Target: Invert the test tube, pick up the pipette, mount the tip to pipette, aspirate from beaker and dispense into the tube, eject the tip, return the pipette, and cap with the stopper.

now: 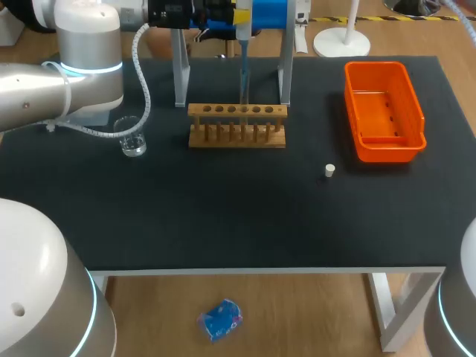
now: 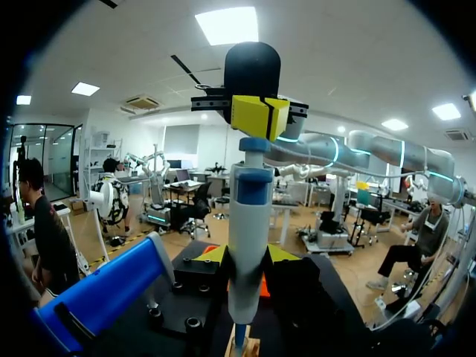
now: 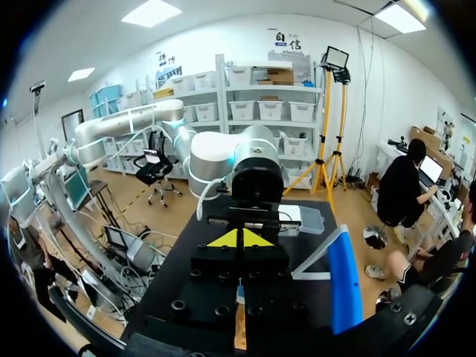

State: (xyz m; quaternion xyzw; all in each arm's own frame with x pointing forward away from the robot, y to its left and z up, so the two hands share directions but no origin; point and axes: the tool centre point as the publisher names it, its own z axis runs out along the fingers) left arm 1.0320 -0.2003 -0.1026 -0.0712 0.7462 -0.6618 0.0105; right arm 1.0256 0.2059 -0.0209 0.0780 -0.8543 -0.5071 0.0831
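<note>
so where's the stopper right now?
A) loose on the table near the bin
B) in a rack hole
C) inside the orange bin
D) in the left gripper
A: the white stopper lies on the bare table, just off the orange bin and apart from the rack.

Front half of the table (image 1: pixel 245 230): open surface from left edge to right edge, wide enough for passage from either side.

Back middle: wooden rack (image 1: pixel 236 125), with the stand's grey uprights (image 1: pixel 180 71) just behind it. The pipette (image 1: pixel 244 71) is upright over the rack and blocks approach from above.

Back left: left arm (image 1: pixel 74 67) overhangs the corner, with the beaker (image 1: pixel 133 137) beneath its hose.

Back right: orange bin (image 1: pixel 383 111).

An open lane runs between rack and bin. The small stopper (image 1: pixel 329 171) stands at its front end.
</note>
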